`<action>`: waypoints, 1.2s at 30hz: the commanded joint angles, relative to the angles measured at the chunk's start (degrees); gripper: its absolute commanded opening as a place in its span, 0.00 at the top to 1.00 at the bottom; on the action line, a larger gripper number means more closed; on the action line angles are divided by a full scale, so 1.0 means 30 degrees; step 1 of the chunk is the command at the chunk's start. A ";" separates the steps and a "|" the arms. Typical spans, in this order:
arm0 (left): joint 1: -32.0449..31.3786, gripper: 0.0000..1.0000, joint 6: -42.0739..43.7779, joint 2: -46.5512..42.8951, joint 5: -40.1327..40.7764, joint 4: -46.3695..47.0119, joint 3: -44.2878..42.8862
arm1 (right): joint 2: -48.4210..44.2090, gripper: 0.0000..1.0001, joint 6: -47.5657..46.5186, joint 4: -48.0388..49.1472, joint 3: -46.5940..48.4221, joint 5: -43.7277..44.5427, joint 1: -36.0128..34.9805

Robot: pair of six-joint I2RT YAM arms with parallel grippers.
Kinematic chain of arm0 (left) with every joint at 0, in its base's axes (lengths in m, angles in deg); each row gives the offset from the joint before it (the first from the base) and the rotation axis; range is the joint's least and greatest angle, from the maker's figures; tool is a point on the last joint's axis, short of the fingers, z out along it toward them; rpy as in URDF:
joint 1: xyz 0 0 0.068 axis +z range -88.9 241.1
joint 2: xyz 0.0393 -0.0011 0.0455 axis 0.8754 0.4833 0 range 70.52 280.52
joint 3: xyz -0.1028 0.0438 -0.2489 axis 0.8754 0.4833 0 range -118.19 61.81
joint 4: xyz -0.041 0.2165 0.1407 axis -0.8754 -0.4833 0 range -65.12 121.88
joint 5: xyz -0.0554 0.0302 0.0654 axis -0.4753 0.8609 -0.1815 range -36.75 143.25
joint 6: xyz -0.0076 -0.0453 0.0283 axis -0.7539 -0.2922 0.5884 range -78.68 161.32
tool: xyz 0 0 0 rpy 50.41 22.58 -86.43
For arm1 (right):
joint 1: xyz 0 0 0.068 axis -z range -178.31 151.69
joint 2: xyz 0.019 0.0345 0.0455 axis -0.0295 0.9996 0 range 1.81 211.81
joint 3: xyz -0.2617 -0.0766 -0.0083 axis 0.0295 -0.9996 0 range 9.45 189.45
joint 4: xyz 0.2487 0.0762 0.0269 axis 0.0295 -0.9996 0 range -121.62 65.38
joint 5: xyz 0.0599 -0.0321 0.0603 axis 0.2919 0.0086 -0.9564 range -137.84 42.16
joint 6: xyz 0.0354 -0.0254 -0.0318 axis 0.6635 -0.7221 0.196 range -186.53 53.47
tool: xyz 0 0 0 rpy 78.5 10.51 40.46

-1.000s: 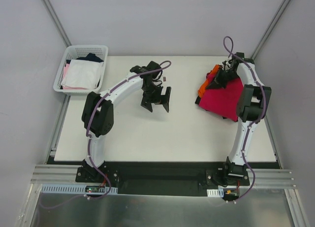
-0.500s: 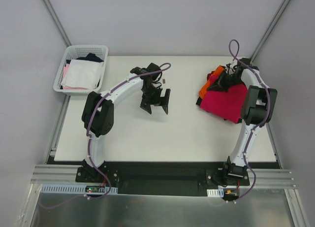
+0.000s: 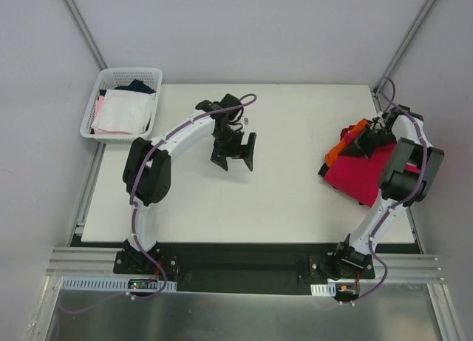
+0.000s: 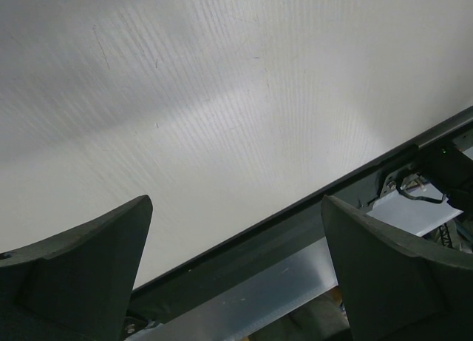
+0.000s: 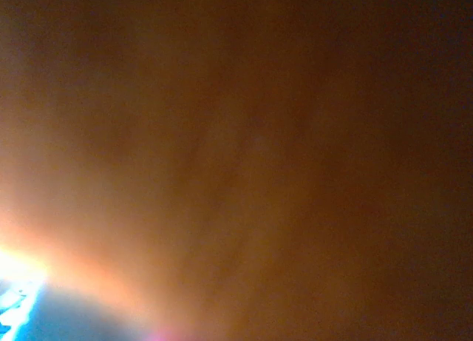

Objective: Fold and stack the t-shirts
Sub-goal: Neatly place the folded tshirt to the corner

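The t-shirts lie in a pile at the table's right edge. The crimson-magenta one point(image 3: 362, 174) is on top. The bright orange one point(image 3: 340, 149) pokes out at the pile's left side, and a thin dark edge point(image 3: 324, 171) shows under its near left corner. My right gripper point(image 3: 367, 140) is at the pile's far edge with its fingers buried in cloth, and the pile moves with it. The right wrist view is filled with blurred orange cloth point(image 5: 236, 149). My left gripper point(image 3: 235, 154) hangs open and empty over the middle of the table, and its dark fingers point(image 4: 81, 267) show wide apart.
A white mesh basket point(image 3: 111, 78) with white and pink garments stands off the table's far left corner. The table's near edge and a metal rail point(image 4: 295, 282) show in the left wrist view. Grey walls stand close on both sides.
My right gripper has swung right and a little nearer, dragging the t-shirt pile from right of centre to the table's right edge. The left arm has barely moved.
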 commanded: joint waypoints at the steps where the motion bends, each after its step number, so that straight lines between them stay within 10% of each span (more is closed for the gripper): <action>1: -0.0217 0.01 -0.0160 -0.0532 -0.0214 -0.0272 -0.0773 | 0.0182 0.99 0.0007 -0.5088 -0.1492 0.4165 0.0985; 36: -0.0275 0.01 0.0280 -0.0415 -0.0390 -0.0243 -0.0920 | -0.5564 0.99 -0.0170 -0.9632 -0.3544 0.9822 0.3183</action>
